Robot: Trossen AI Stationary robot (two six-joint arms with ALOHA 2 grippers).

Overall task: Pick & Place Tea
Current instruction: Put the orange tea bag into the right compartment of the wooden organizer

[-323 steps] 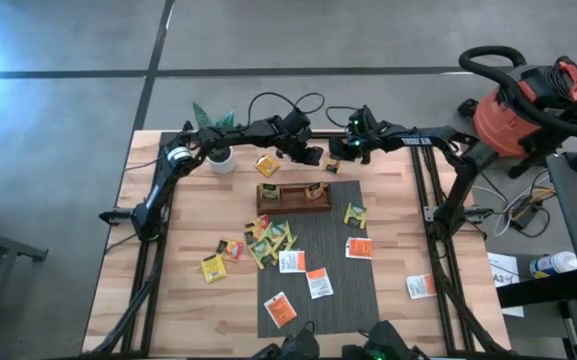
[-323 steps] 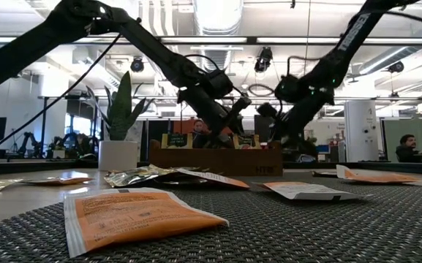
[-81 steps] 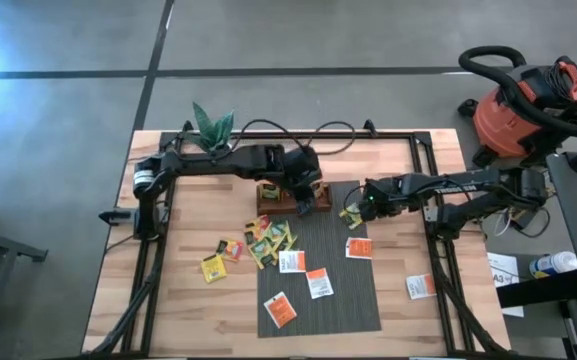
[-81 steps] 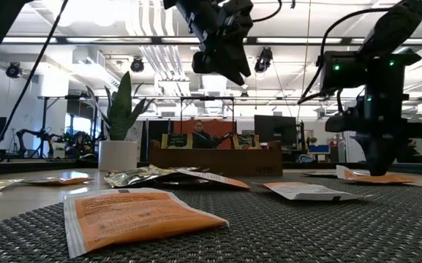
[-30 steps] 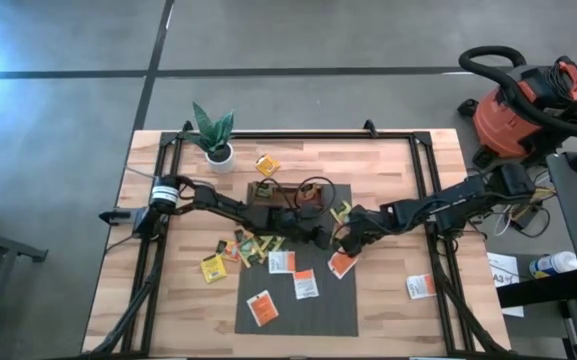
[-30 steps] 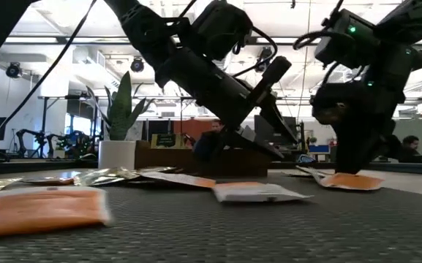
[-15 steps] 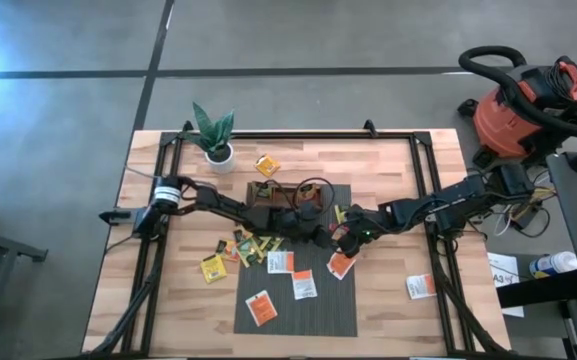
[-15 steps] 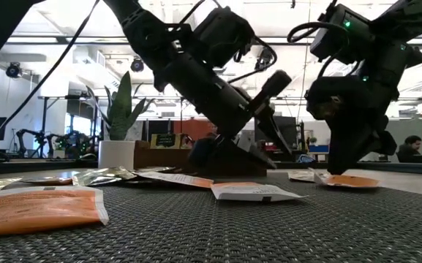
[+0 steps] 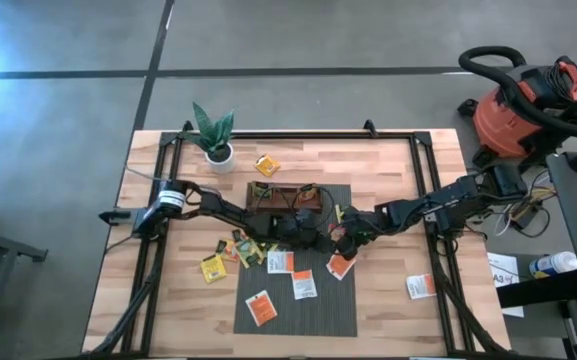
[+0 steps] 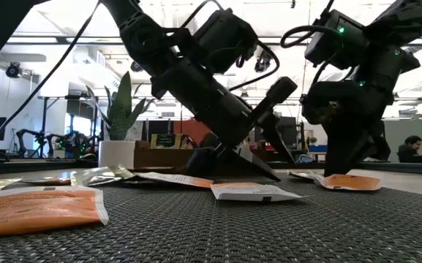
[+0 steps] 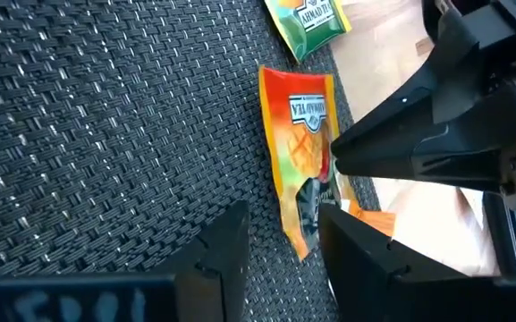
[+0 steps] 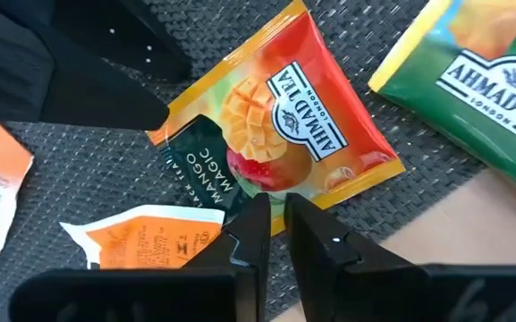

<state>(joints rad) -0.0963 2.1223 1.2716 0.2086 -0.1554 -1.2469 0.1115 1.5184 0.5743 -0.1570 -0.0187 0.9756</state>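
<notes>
- My left arm starts at the table's 9 o'clock edge and lies long and low across the wood, reaching toward 3 o'clock onto the grey mat (image 9: 318, 315). In the low view it slants steeply down to the weave.
- My left claw (image 11: 284, 224) sits near the mat's 3 o'clock side, fingers partly open and holding nothing. One end of the mango sachet (image 11: 300, 148) lies flat on the mat between the two fingers.
- Toward 9 o'clock from that claw there is a loose heap of yellow and green sachets (image 9: 250, 250). Toward 6 o'clock, white-and-orange sachets (image 9: 303, 285) lie scattered on the mat.
- The wooden tray (image 9: 283, 192) stands at the mat's 12 o'clock end.
- My right arm comes in from the 3 o'clock edge, bent at the elbow, with the wrist tipped down toward the mat.
- My right claw (image 12: 277, 207) meets the left one almost nose to nose. Its fingers are drawn to a narrow slit, tips at the mango sachet's edge. I cannot tell whether that edge is pinched.
- A green sachet (image 12: 472, 80) lies just beside the mango one, half off the mat.
- One more orange-and-white sachet (image 9: 420, 287) lies alone on the wood toward 4 o'clock.
</notes>
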